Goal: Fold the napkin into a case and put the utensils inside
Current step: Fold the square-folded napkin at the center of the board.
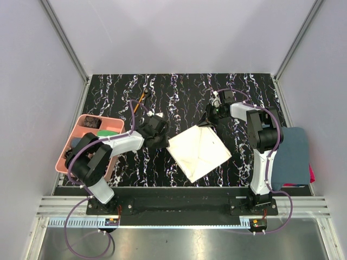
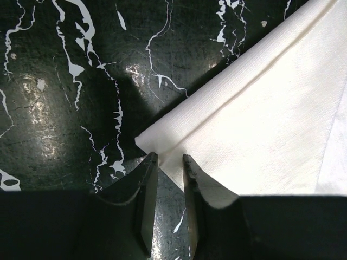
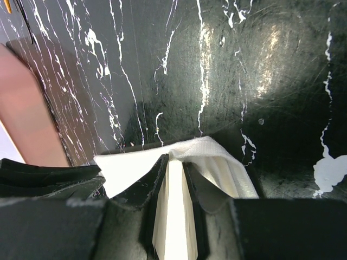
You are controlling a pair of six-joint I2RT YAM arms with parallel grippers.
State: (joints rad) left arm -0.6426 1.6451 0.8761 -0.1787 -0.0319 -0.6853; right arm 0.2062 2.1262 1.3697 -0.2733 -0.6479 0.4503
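Mostly the risk sits at the near-left corner of the napkin (image 1: 199, 151), which lies flat in the middle of the table (image 1: 244, 92): the left claw (image 2: 167, 161), reaching in low from the left, has its jaws slightly apart with the edge of the corner between the tips, so closing here would likely catch only that edge. Farther back, the right claw (image 3: 174, 162), arm bent down over the far corner, is clenched on the stacked cloth layers; pulling from that end alone could drag or unfold it. Beyond, the orange-handled stick (image 1: 143, 98) lies untouched.
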